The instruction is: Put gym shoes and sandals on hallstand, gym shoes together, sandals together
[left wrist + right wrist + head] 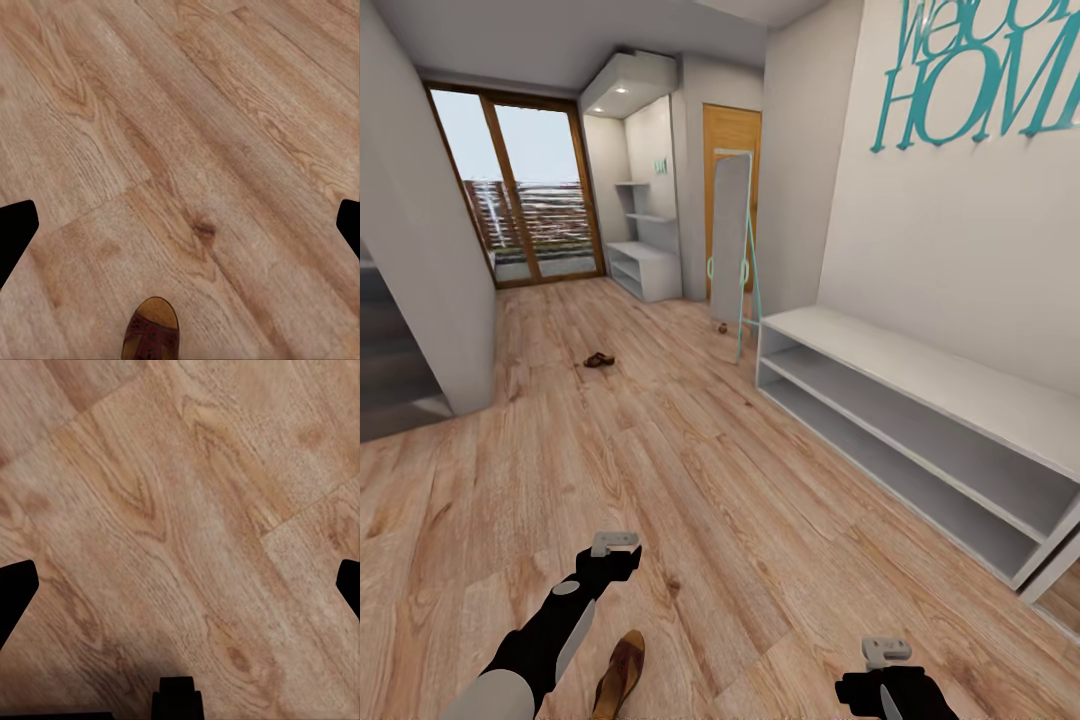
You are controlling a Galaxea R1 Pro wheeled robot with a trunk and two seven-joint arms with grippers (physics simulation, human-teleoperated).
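Light brown wood-plank corridor floor [690, 470] is seen running from the robot toward a glass balcony door [525, 190] at 11 o'clock in the head view. At 12 o'clock, far down the corridor, the pale-grey hallstand [643, 262] is set against the wall, with a low bench, open shelf levels and upper shelves; no shoes can be made out on it at this range. A standing mirror [730, 240] with a mint frame is leaned just beside it, toward 1 o'clock. At 3 o'clock a plain white two-shelf bench [920, 430] is placed along the wall under teal lettering [985, 75]. One dark brown sandal [598, 360] is lying on the floor at 11 o'clock, mid-corridor, well apart from both benches. A second sandal [619, 675] with a tan insole is lying at 6 o'clock, just beside the left arm, and its toe end [152, 330] is caught in the left wrist view. A small dark object [723, 326] is seen on the floor by the mirror foot; too small to identify. The left gripper [614, 544] is held over bare floor, fingers spread wide apart with nothing between them, as shown by the dark fingertips [16, 229] at the frame edges. The right gripper [886, 650] is held at 5 o'clock, likewise spread and empty, fingertips [16, 592] over bare planks.
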